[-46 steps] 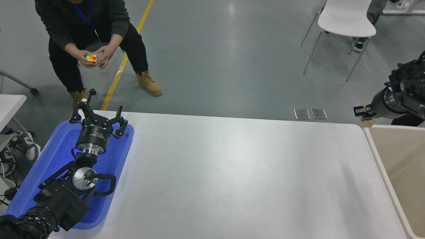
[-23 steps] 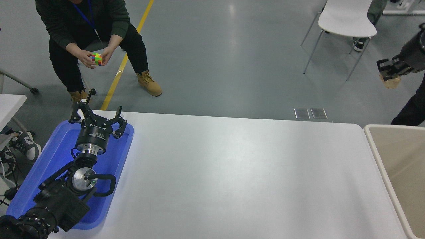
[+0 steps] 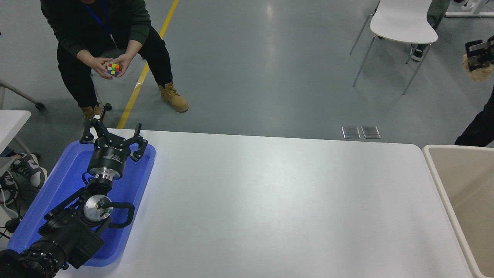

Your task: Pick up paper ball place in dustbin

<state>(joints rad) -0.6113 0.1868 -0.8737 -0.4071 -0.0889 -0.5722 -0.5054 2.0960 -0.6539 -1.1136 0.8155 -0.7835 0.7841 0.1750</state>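
At the picture's upper right edge my right gripper (image 3: 477, 61) is raised high and shut on the tan paper ball (image 3: 477, 71), which bulges below the black fingers. Most of that arm is cut off by the frame. The beige dustbin (image 3: 430, 158) stands against the table's right end, well below the gripper; only its left rim and inner wall show. My left gripper (image 3: 112, 133) is parked at the lower left over the blue tray, open, with nothing between its fingers.
A blue shallow tray (image 3: 65, 181) lies at the table's left end under the left arm. A person crouches beyond the far left corner, turning a coloured cube (image 3: 112, 68). A white chair (image 3: 401, 27) stands at the top right. A dark trouser leg (image 3: 476, 129) is behind the dustbin.
My right gripper has risen with the paper ball, from just above the dustbin's far left corner to high at the picture's right edge. The left arm has stayed still.
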